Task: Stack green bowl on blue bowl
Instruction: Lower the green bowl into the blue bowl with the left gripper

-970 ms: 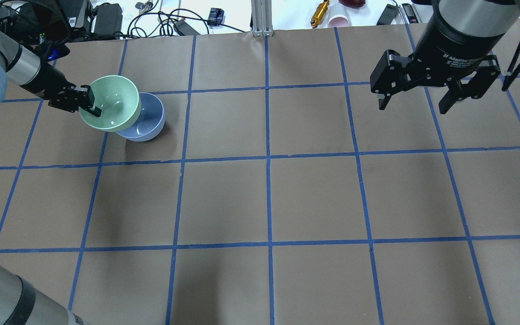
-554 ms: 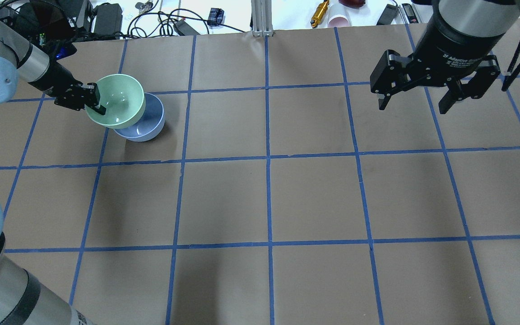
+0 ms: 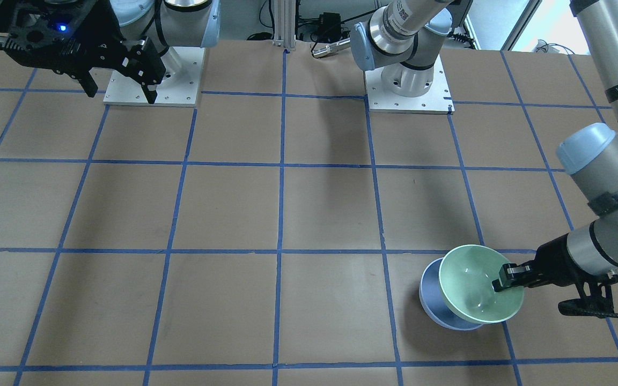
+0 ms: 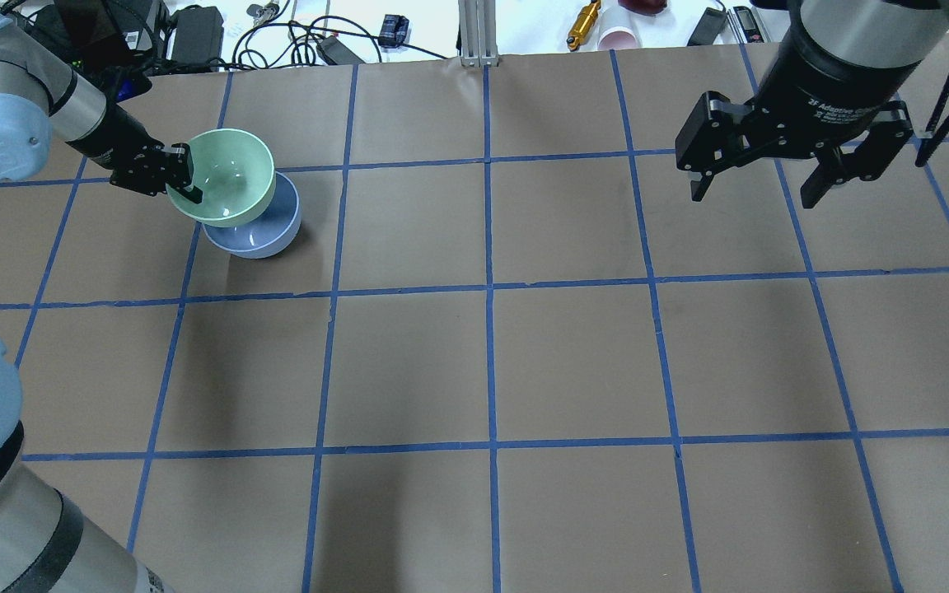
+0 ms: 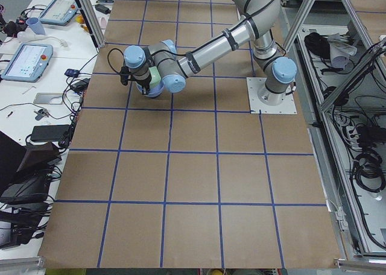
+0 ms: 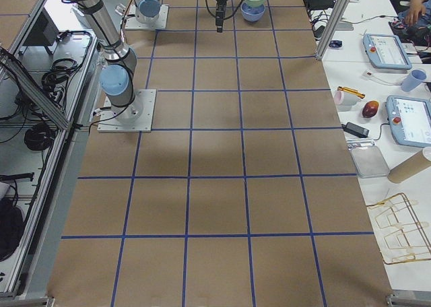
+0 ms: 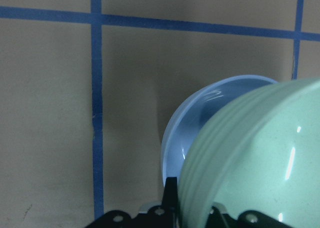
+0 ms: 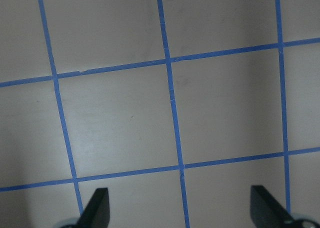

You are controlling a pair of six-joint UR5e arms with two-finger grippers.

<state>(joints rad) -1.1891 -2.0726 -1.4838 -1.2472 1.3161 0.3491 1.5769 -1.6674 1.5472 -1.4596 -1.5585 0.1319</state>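
The mint-green bowl (image 4: 229,176) is held by its left rim in my left gripper (image 4: 186,179), which is shut on it. It hangs tilted above the periwinkle-blue bowl (image 4: 264,235), overlapping most of it. The blue bowl stands on the table. In the front-facing view the green bowl (image 3: 475,287) covers most of the blue bowl (image 3: 431,299), with the left gripper (image 3: 506,281) on its rim. The left wrist view shows the green bowl (image 7: 260,158) in front of the blue bowl (image 7: 200,128). My right gripper (image 4: 759,185) is open and empty, high over the far right of the table.
The table (image 4: 491,362) is brown paper with a blue tape grid. Cables, power bricks and small items (image 4: 194,33) lie beyond its far edge. The two arm bases (image 3: 408,88) stand at the robot's side of the table.
My left gripper has carried the green bowl to the right and a little away from the robot, so it now covers more of the blue bowl. The right arm has not moved.
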